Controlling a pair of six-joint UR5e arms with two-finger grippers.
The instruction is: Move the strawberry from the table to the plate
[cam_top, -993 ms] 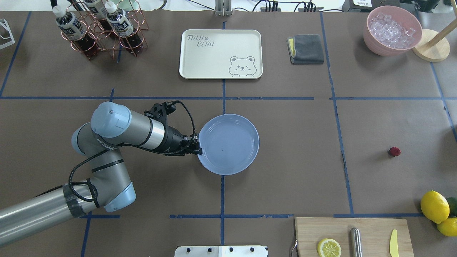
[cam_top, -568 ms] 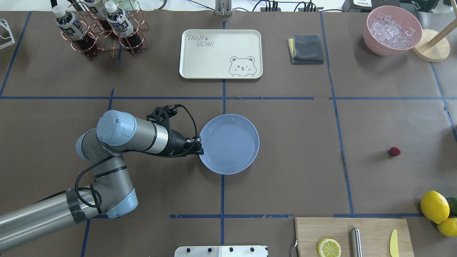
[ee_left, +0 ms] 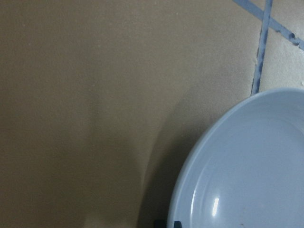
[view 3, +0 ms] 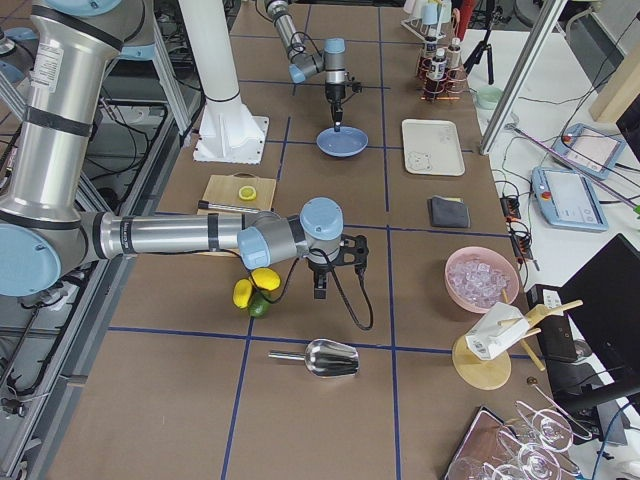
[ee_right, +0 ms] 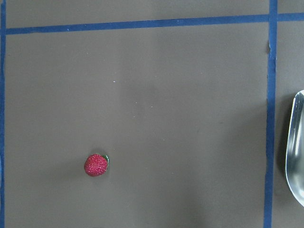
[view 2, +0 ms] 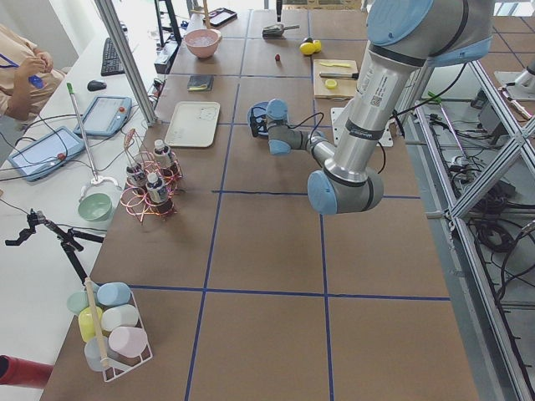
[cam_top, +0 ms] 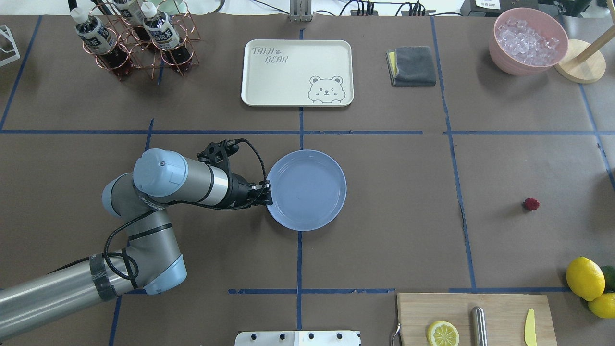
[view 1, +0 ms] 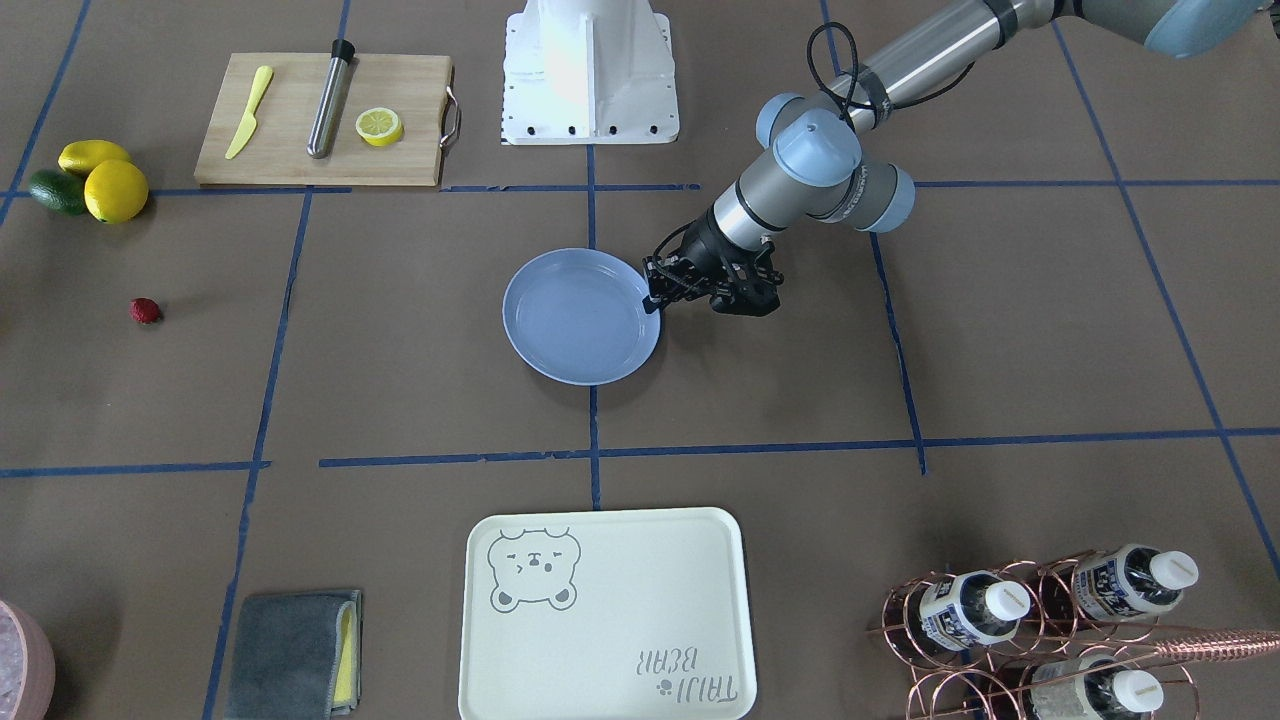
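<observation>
Left gripper (cam_top: 265, 192) pinches plate (cam_top: 312, 190) by its left rim.
Likely best kept level if carried right toward strawberry (cam_top: 531, 204), well apart; the shallow rim hold may slip. Right gripper (view 3: 321, 288) jaws: wide open.

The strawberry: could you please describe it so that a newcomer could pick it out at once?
In the overhead view, find the cutting board at the near right edge of the table. Beyond it and the lemons, the strawberry lies alone on brown paper. It is tiny, dark red and bumpy; the lemons are large and yellow.
</observation>
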